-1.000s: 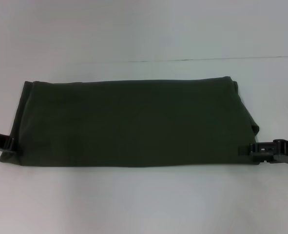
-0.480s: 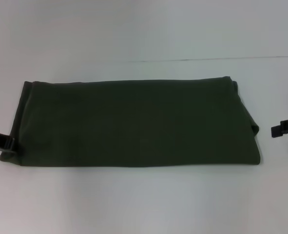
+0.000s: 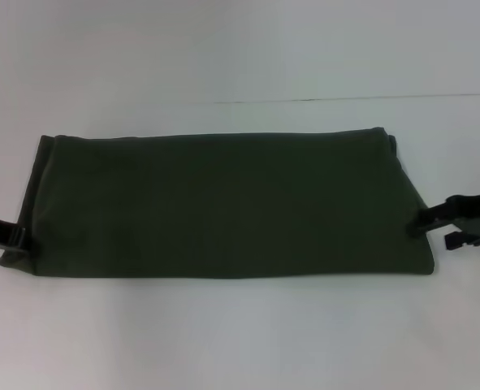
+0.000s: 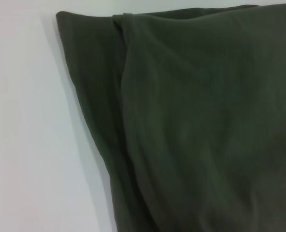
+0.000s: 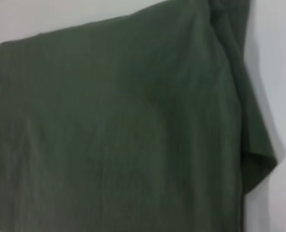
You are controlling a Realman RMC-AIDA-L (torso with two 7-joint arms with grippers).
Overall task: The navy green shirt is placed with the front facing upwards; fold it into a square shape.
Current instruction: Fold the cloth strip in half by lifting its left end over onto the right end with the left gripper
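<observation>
The shirt [image 3: 223, 203] lies flat on the table [image 3: 240, 341] as a long band, crosswise fold left; right gripper [image 3: 438, 226] spread at one end, left gripper [image 3: 14, 238] seemingly pinching the other.

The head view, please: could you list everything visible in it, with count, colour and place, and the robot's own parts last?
navy green shirt: one, dark olive green, folded into a long band lying flat across the middle of the table, plain side up; no lettering shows.
table: one, white, under the shirt and filling the view; a thin dark line runs across it behind the shirt.
left hand: one, black, at the shirt's left end near its front corner, touching the cloth.
right hand: one, black, at the shirt's right end; two fingers stand apart, the farther one touching the shirt's edge, the nearer one just off it.
</observation>
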